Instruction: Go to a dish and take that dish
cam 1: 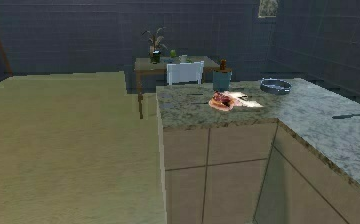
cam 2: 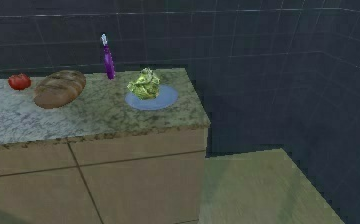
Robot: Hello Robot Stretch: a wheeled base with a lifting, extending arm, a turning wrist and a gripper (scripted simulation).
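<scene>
Arm side view: gripper state, cannot tell. Nearest dish is a blue plate (cam 2: 164,98) with a head of lettuce (cam 2: 144,83) on it. It sits on the stone-topped counter (cam 2: 98,118), close to the counter's right end and about mid-depth. Purple bottle (cam 2: 108,57) stands upright at the counter's back edge, just left of the plate. Bread loaf (cam 2: 60,88) lies further left on the counter, and a tomato (cam 2: 19,81) is left of that, near the back edge. Beige cabinet fronts (cam 2: 88,175) sit below the counter top, with a dark tiled wall (cam 2: 258,50) behind it.

Forward view: L-shaped counter (cam 1: 318,125), same stone top. A plate with reddish food (cam 1: 225,101) sits near its front edge at the left part. A dark blue dish (cam 1: 275,86) is toward the back edge, right of that plate. A teal pot (cam 1: 222,77) is at the back edge. A thin dark utensil (cam 1: 350,115) lies on the right-hand leg; can't tell what kind. Beyond the counter are a white chair (cam 1: 185,72) and a wooden table (cam 1: 148,64) with a potted plant (cam 1: 155,44).
</scene>
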